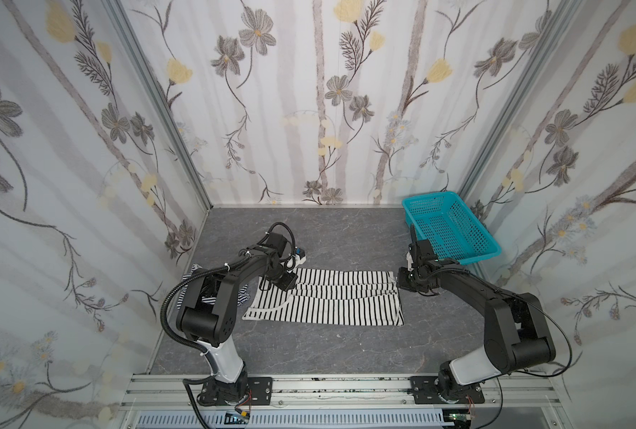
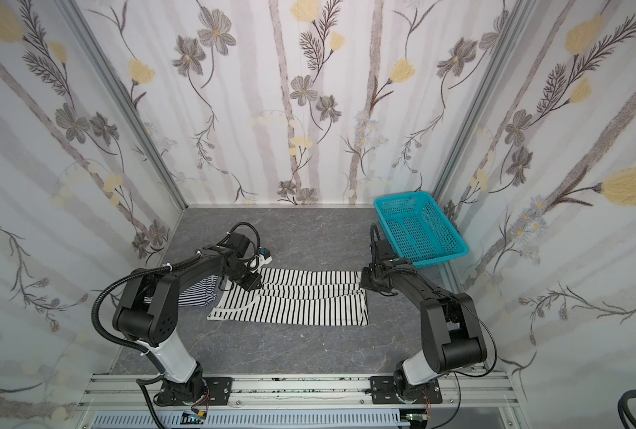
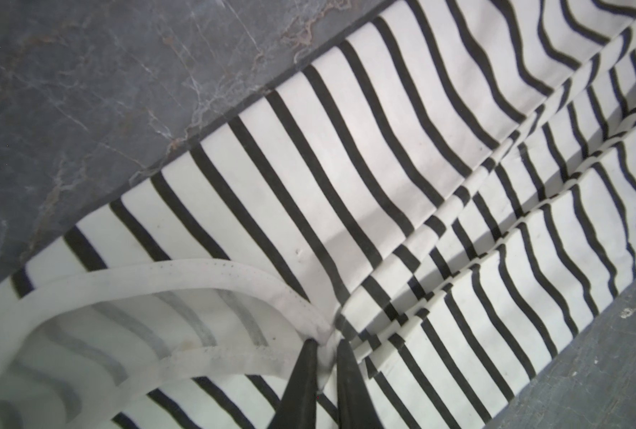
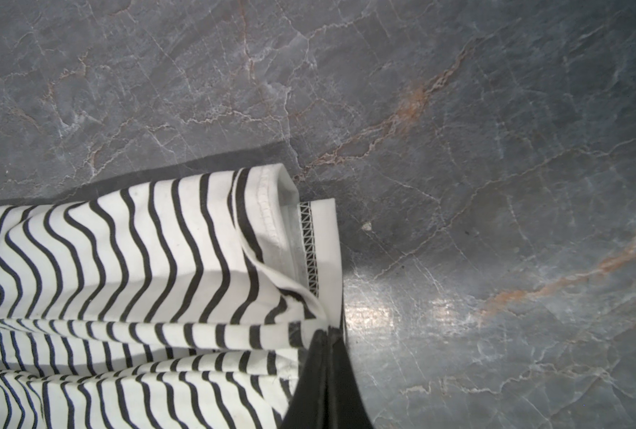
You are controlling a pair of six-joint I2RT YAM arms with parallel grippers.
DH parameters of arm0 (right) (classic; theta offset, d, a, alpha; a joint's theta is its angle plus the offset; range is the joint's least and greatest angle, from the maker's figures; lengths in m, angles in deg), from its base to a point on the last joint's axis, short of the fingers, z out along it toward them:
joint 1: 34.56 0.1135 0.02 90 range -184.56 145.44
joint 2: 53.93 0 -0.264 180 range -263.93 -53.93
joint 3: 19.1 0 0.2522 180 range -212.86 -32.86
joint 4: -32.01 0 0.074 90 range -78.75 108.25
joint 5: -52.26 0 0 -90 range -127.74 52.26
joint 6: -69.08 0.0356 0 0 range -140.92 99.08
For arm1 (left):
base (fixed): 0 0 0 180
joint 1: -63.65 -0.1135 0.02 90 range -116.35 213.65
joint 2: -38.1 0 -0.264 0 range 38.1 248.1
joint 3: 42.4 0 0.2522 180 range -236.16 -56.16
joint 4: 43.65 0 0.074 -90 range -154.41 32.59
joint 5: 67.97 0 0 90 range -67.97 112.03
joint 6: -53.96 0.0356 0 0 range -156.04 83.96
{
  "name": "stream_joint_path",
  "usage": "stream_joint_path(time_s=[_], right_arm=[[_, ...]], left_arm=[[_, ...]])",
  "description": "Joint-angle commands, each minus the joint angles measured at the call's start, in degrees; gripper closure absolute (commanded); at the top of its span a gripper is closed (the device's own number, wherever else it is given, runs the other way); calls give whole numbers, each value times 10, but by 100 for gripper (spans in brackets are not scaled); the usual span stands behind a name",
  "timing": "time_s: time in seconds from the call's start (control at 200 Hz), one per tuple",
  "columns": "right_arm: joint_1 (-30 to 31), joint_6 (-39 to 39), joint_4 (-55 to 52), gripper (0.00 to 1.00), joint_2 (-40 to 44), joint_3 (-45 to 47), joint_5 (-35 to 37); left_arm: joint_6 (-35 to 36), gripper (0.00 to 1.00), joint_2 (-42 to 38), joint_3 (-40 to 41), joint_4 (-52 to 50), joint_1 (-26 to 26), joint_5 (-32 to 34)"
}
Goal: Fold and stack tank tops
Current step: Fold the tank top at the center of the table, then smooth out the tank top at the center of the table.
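Tension should be evened so ridges are smoothed: the wide-striped top, spread on the tabletop between both hands, is pinched at its hem by the right hand and at its trim by the left hand.

On the near side of the wide-striped tank top, the counter lies open across its full width. Beyond its far edge the way is open too (only the teal basket fills the corner past its right end). The left arm overhangs its left end, with the fine-striped tank top bunched just beside it. The right arm blocks its right end.
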State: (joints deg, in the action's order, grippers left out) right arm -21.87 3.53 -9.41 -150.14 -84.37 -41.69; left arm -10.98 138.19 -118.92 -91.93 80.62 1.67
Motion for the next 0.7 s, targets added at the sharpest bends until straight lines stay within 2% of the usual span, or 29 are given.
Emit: stream_joint_path(time_s=[0.0,0.055,0.14,0.22,0.4,0.7], right_arm=[[0,4,21,96,4,3,9],[-1,5,21,91,9,4,3],[0,6,15,76,23,5,4],[-1,10,8,70,43,3,10],[7,30,15,68,64,-6,-11],[47,55,34,68,-22,-55,-15]], left_arm=[[-3,81,-7,3,-1,1,9],[-1,77,-10,4,-1,1,19],[1,74,-22,7,-1,1,34],[8,71,-48,14,-4,1,38],[27,68,-83,6,-4,-13,65],[-4,67,30,-110,20,-78,110]])
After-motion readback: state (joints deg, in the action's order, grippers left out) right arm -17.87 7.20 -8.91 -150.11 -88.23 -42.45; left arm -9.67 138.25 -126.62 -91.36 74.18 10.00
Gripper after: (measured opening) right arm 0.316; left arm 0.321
